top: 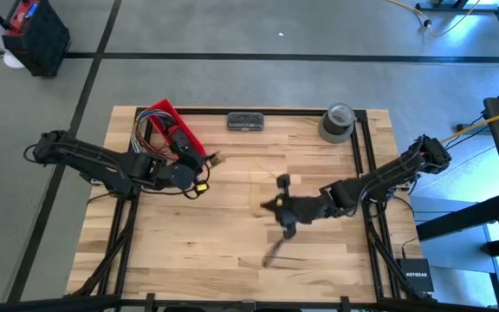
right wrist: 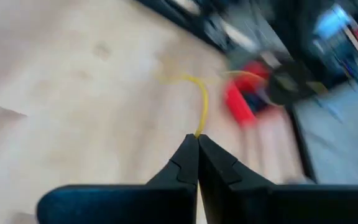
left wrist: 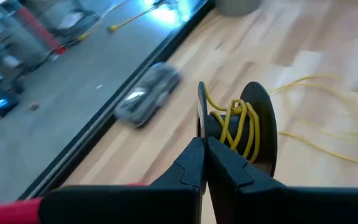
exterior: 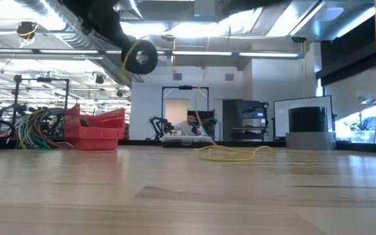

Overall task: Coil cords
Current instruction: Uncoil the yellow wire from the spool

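Observation:
A black spool [left wrist: 253, 127] with thin yellow cord [left wrist: 234, 121] wound on its core shows in the left wrist view. It hangs high above the table in the low view [exterior: 139, 57]. My left gripper [left wrist: 202, 146] is shut on it, left of the table's middle [top: 196, 179]. More of the cord lies in loose loops on the wood [exterior: 234, 154], also seen beyond the spool [left wrist: 328, 118]. My right gripper [right wrist: 197, 138] is shut on a strand of the cord near the table's middle [top: 275, 206]. My left gripper pinches the spool's thin near flange [left wrist: 201, 115] by its edge between the two fingers. The spool is lifted clear of the table, its axis about level, with the cord wound between the two flanges. My right gripper pinches a single strand of the cord [right wrist: 199, 124] at its fingertips. The strand runs on past the fingertips and curves off over the wood [right wrist: 179, 79], slack.
A red bin [top: 173, 126] with a bundle of multicoloured wires [top: 145, 130] stands at the far left. A dark flat device [top: 246, 121] and a grey tape roll [top: 338, 122] stand along the far edge. The near half of the table [top: 215, 251] is bare wood.

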### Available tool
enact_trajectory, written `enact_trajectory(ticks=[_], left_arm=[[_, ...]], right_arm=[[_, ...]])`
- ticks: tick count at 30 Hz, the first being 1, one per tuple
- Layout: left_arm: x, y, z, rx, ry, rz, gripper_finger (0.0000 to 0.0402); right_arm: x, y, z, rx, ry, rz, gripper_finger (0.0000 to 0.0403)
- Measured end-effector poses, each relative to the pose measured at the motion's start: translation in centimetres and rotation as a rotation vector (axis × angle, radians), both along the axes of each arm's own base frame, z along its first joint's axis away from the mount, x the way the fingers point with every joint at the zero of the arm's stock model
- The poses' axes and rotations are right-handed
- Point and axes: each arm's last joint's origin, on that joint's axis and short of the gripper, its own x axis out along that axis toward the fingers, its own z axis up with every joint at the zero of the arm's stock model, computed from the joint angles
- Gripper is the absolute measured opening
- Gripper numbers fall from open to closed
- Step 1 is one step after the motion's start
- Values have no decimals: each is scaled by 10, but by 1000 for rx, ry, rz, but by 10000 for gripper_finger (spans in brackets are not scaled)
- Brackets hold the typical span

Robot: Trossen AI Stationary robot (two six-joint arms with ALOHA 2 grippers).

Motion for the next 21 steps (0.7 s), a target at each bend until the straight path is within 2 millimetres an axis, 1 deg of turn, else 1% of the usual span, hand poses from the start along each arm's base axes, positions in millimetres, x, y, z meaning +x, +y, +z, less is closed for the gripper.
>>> enact_trajectory(ticks=[6, 10, 12, 15, 19, 21], left_arm=[[1, -16, 5, -13, 0, -173, 5], [-4, -23, 3, -8, 42, -213, 5], [-7, -25, 0, -14, 79, -213, 5], [-12, -24, -5, -29, 126, -191, 5], [-17, -20, -9, -55, 159, -144, 5], [-19, -17, -11, -62, 181, -117, 5]], right_arm=[[0, -36, -11, -38, 96, -290, 5], [-6, -52, -17, -100, 135, -478, 5], [-9, -54, -17, -140, 112, -553, 5], [-12, -56, -9, -181, 41, -631, 5], [-19, -52, 7, -163, -71, -675, 5], [-22, -46, 16, -133, -127, -665, 5]])
